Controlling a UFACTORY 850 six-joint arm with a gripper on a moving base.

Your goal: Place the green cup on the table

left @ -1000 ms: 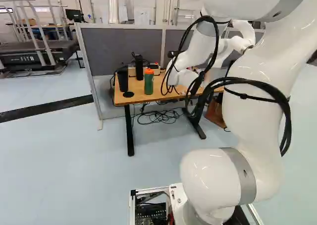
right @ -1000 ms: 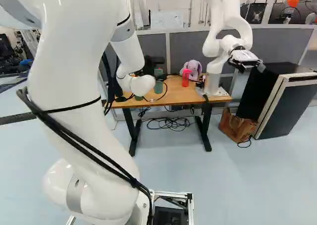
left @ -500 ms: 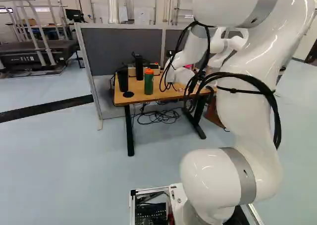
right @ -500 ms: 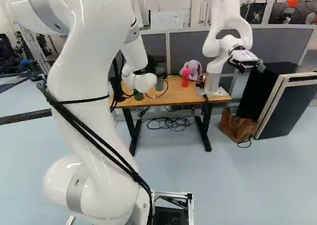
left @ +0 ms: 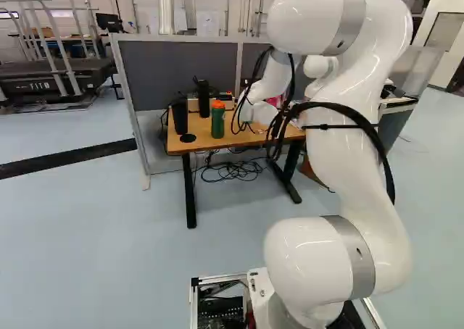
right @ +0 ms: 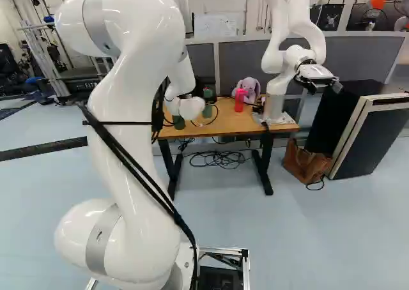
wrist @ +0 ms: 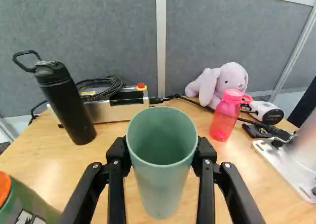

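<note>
The green cup [wrist: 160, 189], upper centre of the right base view, is pinched between both fingers of the hand [wrist: 161, 147] over the bench [wrist: 29, 155], carried as the arm [left: 337, 137] swings leftward in the left base view, so lowering and release seemingly remain.

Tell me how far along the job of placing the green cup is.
Looks not yet done: the green cup is gripped and stands out over the table, ahead of the black bottle-side edge's near part.
</note>
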